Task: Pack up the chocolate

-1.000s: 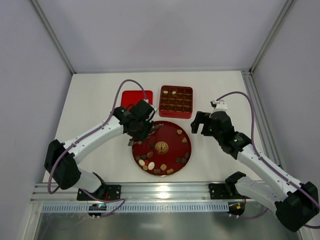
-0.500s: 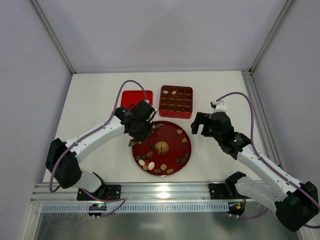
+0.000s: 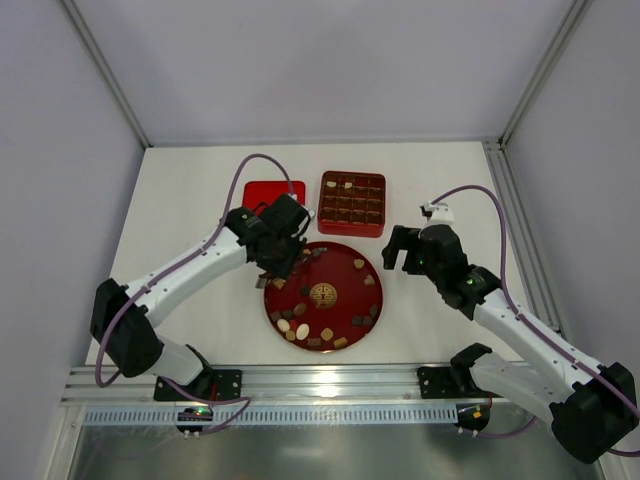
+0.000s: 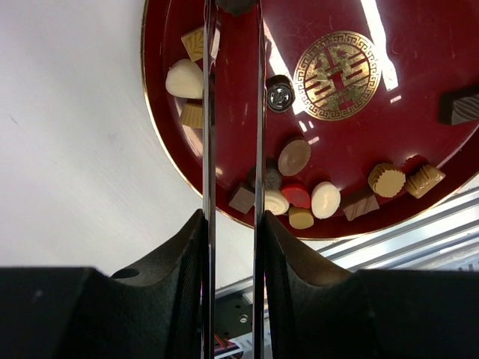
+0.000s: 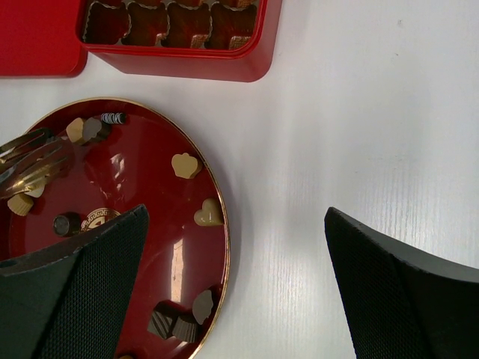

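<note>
The chocolate [image 4: 294,155] is lying scattered over the round red plate [image 4: 359,127], which is sitting on the white table [image 3: 190,200] just in front of the square red box [image 3: 352,232]. Most of the pieces are bunching along the plate's near rim, where cream, tan and dark ones are touching one another. A few more are sitting near the left rim and the right rim, around the gold emblem [image 4: 337,75] in the middle. The left pincer [image 4: 234,11] is reaching over the left part of the plate, its two thin metal blades running side by side with a narrow gap between them. Something dark is showing between the tips at the very edge of the wrist view, but I cannot tell whether the blades are pinching it. The right pincer [image 5: 236,224] is hovering over the bare table just right of the plate, its jaws spread wide with nothing between them. The box is showing brown grid compartments, and a flat red square piece [image 3: 262,192] is lying just beside it on the left, partly under the left arm.
</note>
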Controlling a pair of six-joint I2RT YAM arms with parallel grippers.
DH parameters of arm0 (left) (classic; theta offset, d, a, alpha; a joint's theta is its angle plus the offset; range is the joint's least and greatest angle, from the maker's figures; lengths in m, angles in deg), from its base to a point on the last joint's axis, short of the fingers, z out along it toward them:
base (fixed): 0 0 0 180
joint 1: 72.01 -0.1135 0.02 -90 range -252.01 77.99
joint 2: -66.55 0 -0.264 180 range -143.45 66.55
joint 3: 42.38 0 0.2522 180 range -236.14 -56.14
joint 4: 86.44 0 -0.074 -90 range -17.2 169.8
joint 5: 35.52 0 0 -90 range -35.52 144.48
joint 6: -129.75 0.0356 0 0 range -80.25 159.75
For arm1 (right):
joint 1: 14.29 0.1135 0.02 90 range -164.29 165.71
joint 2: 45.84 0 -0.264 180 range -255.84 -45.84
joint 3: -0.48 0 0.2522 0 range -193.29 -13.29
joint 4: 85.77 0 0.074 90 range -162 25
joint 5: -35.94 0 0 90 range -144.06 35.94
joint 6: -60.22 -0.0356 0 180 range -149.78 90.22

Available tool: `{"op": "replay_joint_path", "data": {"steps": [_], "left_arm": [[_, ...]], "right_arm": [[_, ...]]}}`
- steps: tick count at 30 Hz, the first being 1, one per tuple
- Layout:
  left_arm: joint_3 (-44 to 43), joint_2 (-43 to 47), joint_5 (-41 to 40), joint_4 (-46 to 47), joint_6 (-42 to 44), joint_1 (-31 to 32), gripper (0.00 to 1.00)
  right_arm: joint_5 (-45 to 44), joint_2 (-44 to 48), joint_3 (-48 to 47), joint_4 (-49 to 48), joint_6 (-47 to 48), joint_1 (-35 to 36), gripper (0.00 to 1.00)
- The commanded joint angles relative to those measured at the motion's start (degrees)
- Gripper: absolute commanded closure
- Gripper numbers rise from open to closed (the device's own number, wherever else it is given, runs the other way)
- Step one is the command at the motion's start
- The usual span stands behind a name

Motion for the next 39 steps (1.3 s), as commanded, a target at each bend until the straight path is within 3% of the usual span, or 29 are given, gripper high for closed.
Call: {"op": "replay_joint_path", "data": {"steps": [1,8,14,24,33,39], "left_arm": [[-4.0,3.2,-0.4,-2.7,0.2,0.3,0.73],[-7.9,4.5,-0.1,-3.8,-0.4,0.3,0.73],[-15.6,-0.5,-1.5,-2.8,-0.6,0.3,0.73],[-37.1,-19.4,-4.4,2.7,1.8,0.1,0.73],[-59.3,-38.5,-5.6,2.3,3.9,-0.6,0.73],[-63.6,-44.7,-5.2,2.3,3.9,-1.0,0.72]], "right_arm": [[-0.7,0.9,-0.1,-2.2,-0.3,-0.3,0.0],[-0.8,1.0,-0.5,-2.0,-0.3,-0.3,0.0],[-1.1,1.3,-1.0,-1.6,0.0,-0.3,0.0],[-2.4,2.6,-2.0,0.8,0.8,-0.6,0.0],[-3.8,5.5,-3.9,4.6,1.9,-1.0,0.0],[-4.7,7.7,-4.4,6.7,2.2,-1.2,0.0]]}}
